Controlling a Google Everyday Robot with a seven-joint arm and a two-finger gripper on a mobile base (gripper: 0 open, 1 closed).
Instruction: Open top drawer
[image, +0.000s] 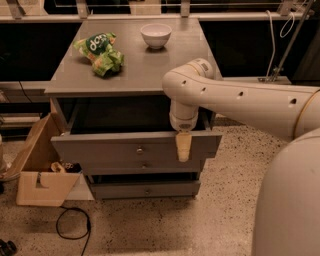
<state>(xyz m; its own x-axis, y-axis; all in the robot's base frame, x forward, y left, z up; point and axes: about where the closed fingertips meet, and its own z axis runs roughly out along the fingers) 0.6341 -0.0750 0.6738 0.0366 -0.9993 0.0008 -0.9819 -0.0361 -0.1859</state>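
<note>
At lower left sits a cardboard box (37, 187). Higher up, a green bag (100, 52) and a white bowl (156, 35) rest on the worktop (145, 72). At centre the top drawer (100, 147) stands pulled out. Right of its knob (140, 149), the tool (183, 146) overhangs its front; whether it grips, I cannot tell.

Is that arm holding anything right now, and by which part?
Cannot tell: the gripper is at the top drawer, over its front's upper edge, right of the knob.
</note>
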